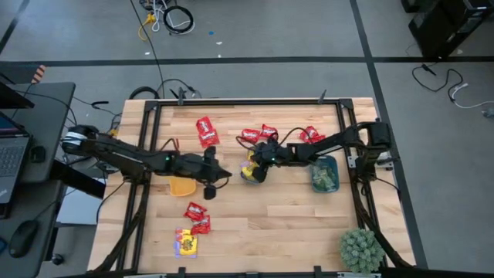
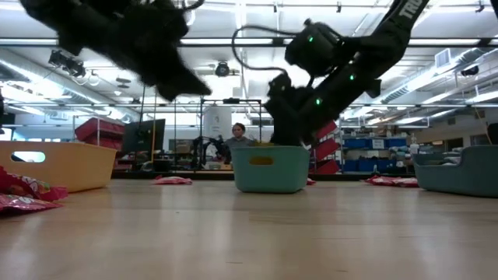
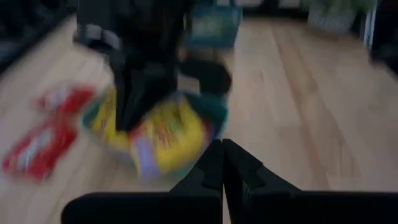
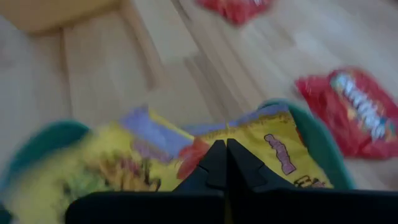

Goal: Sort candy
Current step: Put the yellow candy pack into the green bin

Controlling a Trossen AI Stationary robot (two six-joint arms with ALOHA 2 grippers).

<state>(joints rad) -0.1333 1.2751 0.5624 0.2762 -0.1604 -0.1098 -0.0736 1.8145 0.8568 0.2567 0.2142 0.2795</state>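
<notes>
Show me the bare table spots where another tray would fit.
Bare wood lies between the red and yellow packets at the front left and the spiky plant; a smaller patch sits behind the yellow-orange tray, beside a red packet. Crowded: mid-table, where the right claw hovers over the teal tray and the left claw is close by.

The table point(image 1: 309, 224) offers open wood along the near edge between the yellow packet point(image 1: 186, 244) and the spiky plant point(image 1: 361, 249). The middle is crowded: the right gripper point(image 1: 257, 154) sits over the teal tray point(image 1: 252, 171) holding yellow candy, with the left gripper point(image 1: 220, 174) just beside it, fingers closed. The orange tray point(image 1: 182, 186) lies under the left arm. Red packets point(image 1: 207, 131) obstruct the far side; two more point(image 1: 197, 218) lie near the yellow packet
</notes>
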